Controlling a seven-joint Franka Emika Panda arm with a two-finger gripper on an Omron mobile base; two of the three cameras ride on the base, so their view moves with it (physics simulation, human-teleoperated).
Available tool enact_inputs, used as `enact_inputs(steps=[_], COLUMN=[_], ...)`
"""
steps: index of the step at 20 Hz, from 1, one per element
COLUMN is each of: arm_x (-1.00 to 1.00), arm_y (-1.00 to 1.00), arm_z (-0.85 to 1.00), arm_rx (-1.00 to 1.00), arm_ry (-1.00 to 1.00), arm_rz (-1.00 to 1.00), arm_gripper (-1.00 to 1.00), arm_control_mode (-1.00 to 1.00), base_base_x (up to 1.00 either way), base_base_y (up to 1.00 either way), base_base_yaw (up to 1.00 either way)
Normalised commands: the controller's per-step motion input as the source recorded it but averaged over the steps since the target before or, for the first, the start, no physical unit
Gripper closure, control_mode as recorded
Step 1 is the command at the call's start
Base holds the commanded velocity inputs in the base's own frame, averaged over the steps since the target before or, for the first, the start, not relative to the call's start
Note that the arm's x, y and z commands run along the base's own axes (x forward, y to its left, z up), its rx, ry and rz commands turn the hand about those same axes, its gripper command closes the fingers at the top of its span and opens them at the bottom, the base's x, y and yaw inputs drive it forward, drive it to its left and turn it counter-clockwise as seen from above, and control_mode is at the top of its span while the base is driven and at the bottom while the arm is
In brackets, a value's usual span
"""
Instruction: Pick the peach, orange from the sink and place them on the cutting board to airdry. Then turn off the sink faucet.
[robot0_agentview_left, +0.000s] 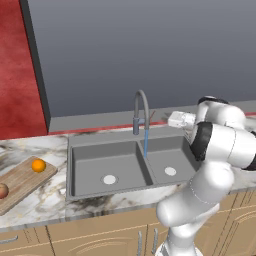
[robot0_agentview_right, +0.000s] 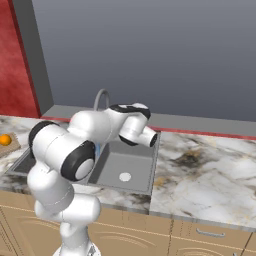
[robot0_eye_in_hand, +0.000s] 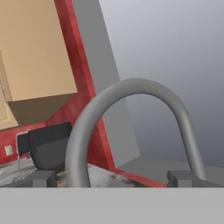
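Orange (robot0_agentview_left: 38, 165) is seen resting on the cutting board (robot0_agentview_left: 22, 181), near the board's far end. Peach (robot0_agentview_left: 2, 190) lies on the same board, at the left edge of the left base view, apart from the orange. In the right base view the orange (robot0_agentview_right: 5, 139) is caught at the far left, on a corner of the board (robot0_agentview_right: 11, 145).

Board is laid on the marble counter (robot0_agentview_left: 45, 200), left of the sink (robot0_agentview_left: 82, 157). Both basins hold only their round white drains.

Faucet (robot0_agentview_left: 141, 112) stands behind the divider between the basins; a thin blue stream of water (robot0_agentview_left: 146, 142) is seen falling from its spout into the sink. The faucet's arch (robot0_agentview_right: 102, 98) is partly hidden behind the arm in the right base view.

Gripper (robot0_eye_in_hand: 118, 178) is held level with the faucet's arch (robot0_eye_in_hand: 131, 94), which fills the hand view close ahead. Fingers are set wide apart, one tip (robot0_eye_in_hand: 41, 178) on each side of the arch; nothing is clamped. Whether they touch the pipe cannot be told.

A dark appliance (robot0_eye_in_hand: 48, 146) is noted on the counter beyond.
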Motion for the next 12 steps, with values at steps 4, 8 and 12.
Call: enact_inputs(steps=[4,8,12], arm_x=[0.28,0.28,0.3], arm_y=[0.0,-0.03,-0.05], arm_z=[-0.14,-0.2,-0.16], arm_rx=[0.0,0.02,0.01], arm_ry=[0.0,0.0,0.0], arm_rz=[0.0,0.0,0.0], arm_gripper=[-1.0,-1.0,-1.0], arm_control_mode=[-1.0,-1.0,-1.0], base_base_x=[0.0,0.0,0.0], base_base_y=[0.0,0.0,0.0], base_base_yaw=[0.0,0.0,0.0])
